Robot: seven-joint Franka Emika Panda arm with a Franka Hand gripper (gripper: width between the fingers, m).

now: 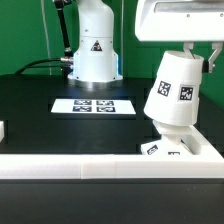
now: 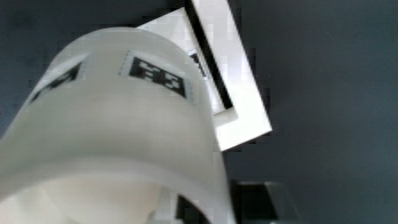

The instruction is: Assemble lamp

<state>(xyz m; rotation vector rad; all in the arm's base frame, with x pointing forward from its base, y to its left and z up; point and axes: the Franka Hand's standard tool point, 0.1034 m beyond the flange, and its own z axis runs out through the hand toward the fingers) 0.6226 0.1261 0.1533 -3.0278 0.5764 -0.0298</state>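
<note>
Over the exterior view's right corner, by the border wall, you've got the shade tilted above the base. End effector is clamped on the shade. Square it upright, center over the base, lower slowly.

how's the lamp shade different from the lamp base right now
The lamp shade is tall and tapered, a rounded cup shape; the lamp base is low, flat and square-edged. The shade sits tilted, raised under the gripper; the base lies flat on the black table against the white border wall. The shade is much the bulkier. Both are white plastic with black-and-white square tags.
</note>
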